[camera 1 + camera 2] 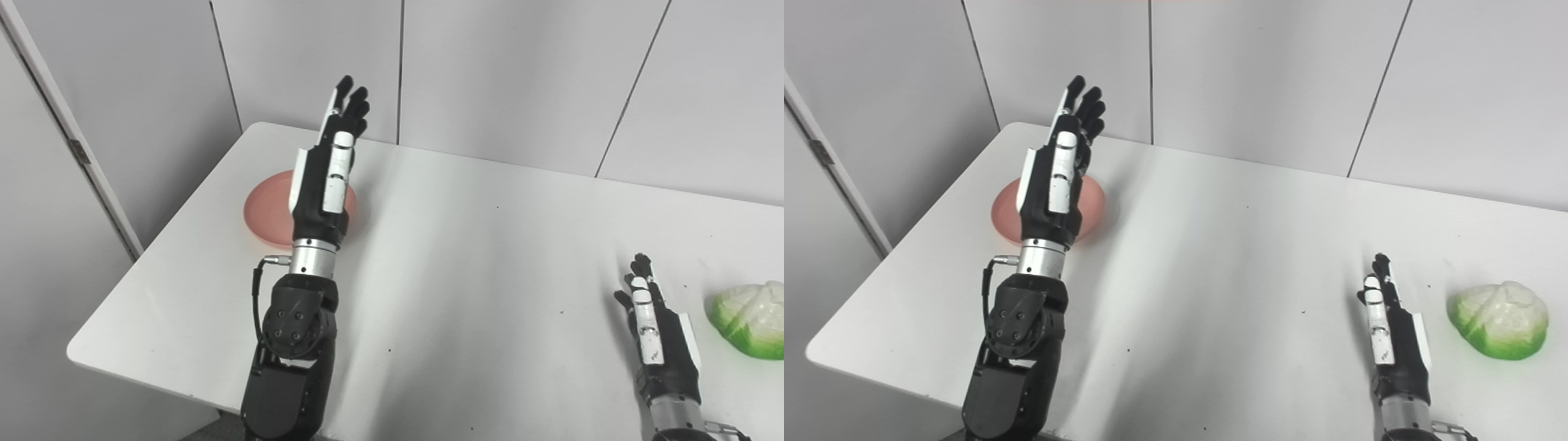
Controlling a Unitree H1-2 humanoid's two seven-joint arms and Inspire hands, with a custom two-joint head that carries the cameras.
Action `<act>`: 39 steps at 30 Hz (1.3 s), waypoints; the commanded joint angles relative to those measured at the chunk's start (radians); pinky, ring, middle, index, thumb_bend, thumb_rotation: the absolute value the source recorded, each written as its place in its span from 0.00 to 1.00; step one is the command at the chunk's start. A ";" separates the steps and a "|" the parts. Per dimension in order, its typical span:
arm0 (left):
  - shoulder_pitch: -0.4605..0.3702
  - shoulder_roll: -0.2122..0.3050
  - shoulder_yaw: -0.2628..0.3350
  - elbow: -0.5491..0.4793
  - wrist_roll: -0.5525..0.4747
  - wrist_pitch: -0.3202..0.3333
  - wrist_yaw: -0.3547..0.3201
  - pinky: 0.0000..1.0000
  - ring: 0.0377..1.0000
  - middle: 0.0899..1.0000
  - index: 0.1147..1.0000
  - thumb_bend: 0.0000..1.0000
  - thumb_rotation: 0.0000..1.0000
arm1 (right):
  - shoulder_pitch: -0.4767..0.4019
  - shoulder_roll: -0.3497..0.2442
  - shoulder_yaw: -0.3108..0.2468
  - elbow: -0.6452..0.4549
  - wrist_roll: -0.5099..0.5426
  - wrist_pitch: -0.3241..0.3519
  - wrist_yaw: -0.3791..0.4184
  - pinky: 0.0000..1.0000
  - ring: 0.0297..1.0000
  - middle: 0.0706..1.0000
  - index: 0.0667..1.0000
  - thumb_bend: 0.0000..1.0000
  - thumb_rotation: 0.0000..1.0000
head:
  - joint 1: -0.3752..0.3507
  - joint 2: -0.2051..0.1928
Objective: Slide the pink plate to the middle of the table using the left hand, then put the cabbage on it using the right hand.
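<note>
A pink plate (266, 211) lies flat on the white table (465, 257) toward its far left side. My left hand (331, 165) is raised over the plate and hides its middle and right part; its fingers are straight and apart, holding nothing. Whether it touches the plate I cannot tell. A green and white cabbage (1500, 327) rests near the table's right edge. My right hand (1390, 331) is low at the front right, a little left of the cabbage and apart from it, open with fingers extended.
Grey wall panels (502, 73) stand right behind the table's far edge. A door frame (67, 141) runs down the left side. The table's rounded front-left corner (79, 352) is well to the left of my left forearm.
</note>
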 commanded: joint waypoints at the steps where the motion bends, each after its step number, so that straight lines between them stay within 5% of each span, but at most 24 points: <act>1: -0.050 0.027 0.028 -0.017 -0.002 -0.049 0.032 0.95 0.93 0.94 0.94 0.44 1.00 | -0.005 -0.010 -0.010 -0.018 0.001 -0.009 0.002 1.00 0.99 0.99 0.98 0.16 1.00 | 0.003 0.000; 23: -0.065 0.159 0.256 0.066 -0.107 -0.103 0.154 0.97 0.96 0.97 0.97 0.46 1.00 | -0.004 -0.021 -0.007 -0.024 -0.001 -0.011 0.010 1.00 0.99 0.99 0.99 0.16 1.00 | 0.026 0.003; 39: -0.066 0.210 0.316 0.207 -0.194 -0.121 0.158 0.99 0.99 0.99 0.99 0.44 1.00 | -0.004 -0.024 -0.010 -0.009 0.004 -0.049 0.020 1.00 1.00 0.99 0.98 0.16 1.00 | 0.038 0.003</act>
